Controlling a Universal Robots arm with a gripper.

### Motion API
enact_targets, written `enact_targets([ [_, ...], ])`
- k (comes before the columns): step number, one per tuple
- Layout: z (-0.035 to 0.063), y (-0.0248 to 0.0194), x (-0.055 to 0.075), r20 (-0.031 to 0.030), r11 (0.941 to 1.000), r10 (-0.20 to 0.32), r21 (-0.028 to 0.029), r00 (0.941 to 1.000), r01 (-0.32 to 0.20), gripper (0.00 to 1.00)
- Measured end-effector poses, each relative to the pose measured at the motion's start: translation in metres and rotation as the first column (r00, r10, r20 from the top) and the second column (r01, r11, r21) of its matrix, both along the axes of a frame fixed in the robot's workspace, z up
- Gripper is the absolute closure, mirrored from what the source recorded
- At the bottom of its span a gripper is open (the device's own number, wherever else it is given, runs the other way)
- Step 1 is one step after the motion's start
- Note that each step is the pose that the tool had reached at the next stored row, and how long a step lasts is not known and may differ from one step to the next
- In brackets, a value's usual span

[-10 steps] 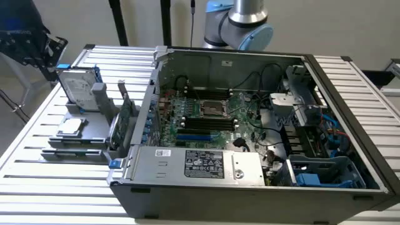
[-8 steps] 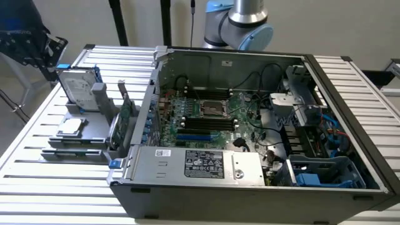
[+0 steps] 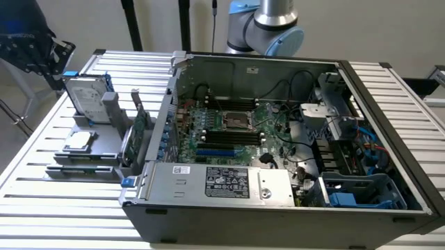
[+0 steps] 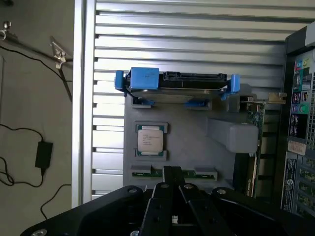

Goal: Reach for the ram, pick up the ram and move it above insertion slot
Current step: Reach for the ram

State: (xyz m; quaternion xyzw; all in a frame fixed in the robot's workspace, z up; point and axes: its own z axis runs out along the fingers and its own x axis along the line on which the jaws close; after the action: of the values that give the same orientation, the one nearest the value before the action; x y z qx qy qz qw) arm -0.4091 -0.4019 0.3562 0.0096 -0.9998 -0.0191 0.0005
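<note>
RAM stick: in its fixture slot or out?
In. The ram stands upright in its slot at the edge of the grey fixture, beside the CPU chip.

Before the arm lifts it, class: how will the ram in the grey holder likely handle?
The ram is a thin, narrow green board: probably light and stiff, but fragile if bent. Seated edge-up in the grey holder, it could tilt if gripped off-centre.

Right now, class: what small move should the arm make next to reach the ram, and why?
Probably a short, straight descent. In the wrist view the gripper sits over the middle of the ram, which stands in its holder on the grey tray, not yet lifted.
</note>
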Motion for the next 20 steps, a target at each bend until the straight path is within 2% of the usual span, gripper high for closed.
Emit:
enact_targets([
  [5, 0.0, -0.0006, 0.001, 0.0, 1.0, 0.0, 0.0, 1.0, 0.0, 0.89],
  [8, 0.0, -0.0064, 0.008, -0.0002, 1.0, 0.0, 0.0, 1.0, 0.0, 0.89],
  [11, -0.0002, -0.0163, 0.012, -0.0004, 1.0, 0.0, -0.0001, 1.0, 0.0, 0.89],
  [20, -0.0096, -0.0525, 0.022, -0.0001, 1.0, 0.0, 0.0001, 1.0, 0.0, 0.89],
])
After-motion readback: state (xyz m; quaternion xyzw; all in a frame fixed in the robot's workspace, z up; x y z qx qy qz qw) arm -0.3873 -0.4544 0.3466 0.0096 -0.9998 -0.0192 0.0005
